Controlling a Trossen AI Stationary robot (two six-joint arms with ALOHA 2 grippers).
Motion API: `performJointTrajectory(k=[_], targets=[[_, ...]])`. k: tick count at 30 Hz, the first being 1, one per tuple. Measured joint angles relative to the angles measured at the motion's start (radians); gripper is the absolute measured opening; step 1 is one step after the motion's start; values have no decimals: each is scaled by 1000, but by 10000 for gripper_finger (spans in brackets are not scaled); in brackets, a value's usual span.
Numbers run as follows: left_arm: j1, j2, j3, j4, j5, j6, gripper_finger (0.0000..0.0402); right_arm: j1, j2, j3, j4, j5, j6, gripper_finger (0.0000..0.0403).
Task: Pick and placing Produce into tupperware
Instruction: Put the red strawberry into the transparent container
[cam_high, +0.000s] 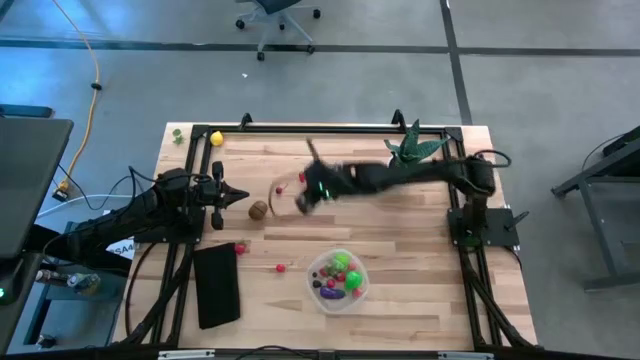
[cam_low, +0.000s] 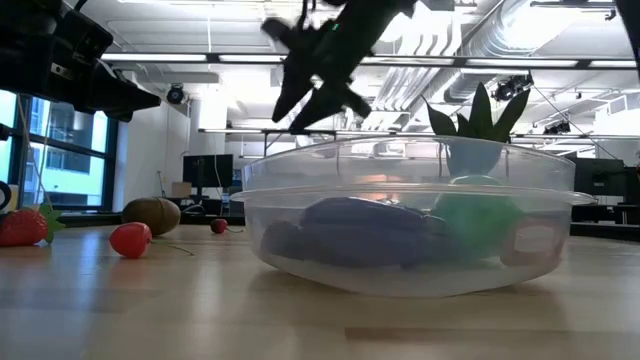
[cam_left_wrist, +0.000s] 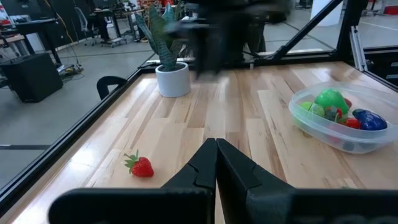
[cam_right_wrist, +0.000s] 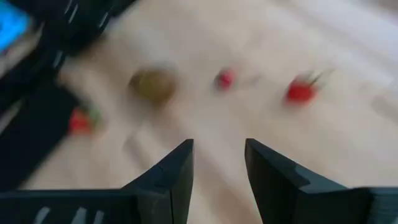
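The butcher-block worktop (cam_high: 420, 290) is pale wood strips, smooth enough that round toys roll, which is probably why loose produce is scattered about. The right gripper (cam_high: 305, 195) reaches out over the middle, jaws partly apart with nothing between them, looking like it's headed for another piece. The left gripper (cam_high: 238, 196) waits at its side, jaws pinched fully closed. The clear, shallow tupperware (cam_high: 360, 290) sits toward the front edge, already holding green, purple and red pieces. A fuzzy brown kiwi (cam_high: 258, 210) lies just beside the reach, and the bumpy strawberry (cam_left_wrist: 141, 166) and small red cherries (cam_high: 280, 267) lie apart.
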Motion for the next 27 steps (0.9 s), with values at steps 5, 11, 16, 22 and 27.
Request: performJointTrajectory(k=[5,11,16,22,27], targets=[[0,0,0,0,0,0,1,-144,121,153,-89,-109,6,135],[0,0,0,0,0,0,1,-195,343,486,-370,-137,-2,135],[0,0,0,0,0,0,1,-206,519,779,-598,-140,-14,135],[0,0,0,0,0,0,1,-210,516,693,-562,-133,67,135],[0,0,0,0,0,0,1,-212,517,692,-532,-121,60,135]])
